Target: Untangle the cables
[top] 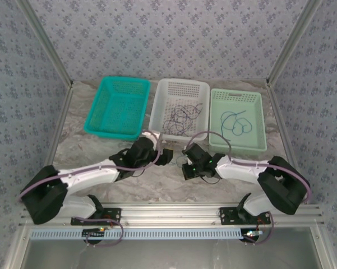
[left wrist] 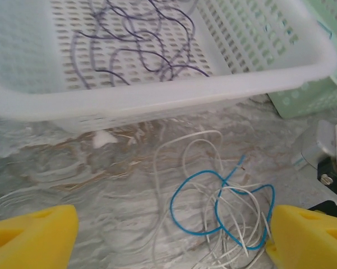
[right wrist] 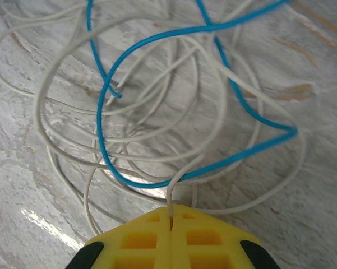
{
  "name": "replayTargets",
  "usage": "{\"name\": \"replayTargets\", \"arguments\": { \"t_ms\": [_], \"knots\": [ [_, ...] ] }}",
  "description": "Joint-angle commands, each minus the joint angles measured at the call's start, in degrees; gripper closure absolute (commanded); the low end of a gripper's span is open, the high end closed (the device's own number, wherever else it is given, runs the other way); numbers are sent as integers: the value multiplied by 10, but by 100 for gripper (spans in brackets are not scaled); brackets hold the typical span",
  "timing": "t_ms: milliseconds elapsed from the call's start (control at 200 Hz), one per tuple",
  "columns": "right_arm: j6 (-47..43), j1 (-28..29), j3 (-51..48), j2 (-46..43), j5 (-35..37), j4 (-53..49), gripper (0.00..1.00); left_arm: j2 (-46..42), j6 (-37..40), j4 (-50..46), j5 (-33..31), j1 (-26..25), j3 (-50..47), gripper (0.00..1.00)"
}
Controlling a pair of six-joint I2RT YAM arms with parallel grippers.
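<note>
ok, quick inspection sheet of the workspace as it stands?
surface: marbled table
job's things: white cable and blue cable tangled on table; dark cables in white basket; second blue cable in green basket; teal basket empty
clutter: small white scrap in front of white basket
hands: left hand open, astride the tangle; right hand shut on white cable
cables: purple-grey arm cabling along both arms
surroundings: patterned walls, metal frame

Narrow strip before baskets
White basket (left wrist: 157, 103) wall and green basket (left wrist: 308, 95) close the far side; cables (left wrist: 171, 208) sprawl between left gripper (left wrist: 172, 224) fingers; bare table (left wrist: 56, 168) alongside.
</note>
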Motion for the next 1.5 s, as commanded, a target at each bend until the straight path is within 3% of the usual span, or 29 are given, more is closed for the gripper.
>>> {"name": "replayTargets", "arguments": {
  "t_ms": [0, 170, 535, 840, 929, 1219, 1499],
  "knots": [
    [30, 2, -19, -22, 35, 8, 93, 52, 24, -39, 67, -2, 48, 17],
    [42, 2, -42, -49, 51, 23, 83, 101, 25, -48, 83, -15, 78, 22],
    [62, 4, -59, -61, 63, 63, 81, 114, -27, -46, 119, -23, 76, 33],
    [73, 10, -71, -78, 81, 72, 77, 183, -45, -66, 136, -34, 124, 43],
    [79, 10, -79, -87, 85, 75, 76, 191, -49, -62, 135, -35, 124, 51],
    [86, 10, -89, -101, 97, 68, 68, 195, -33, -62, 129, -35, 142, 100],
    [104, 9, -89, -102, 121, 25, 58, 91, 3, -78, 113, -38, 119, 100]
  ]
}}
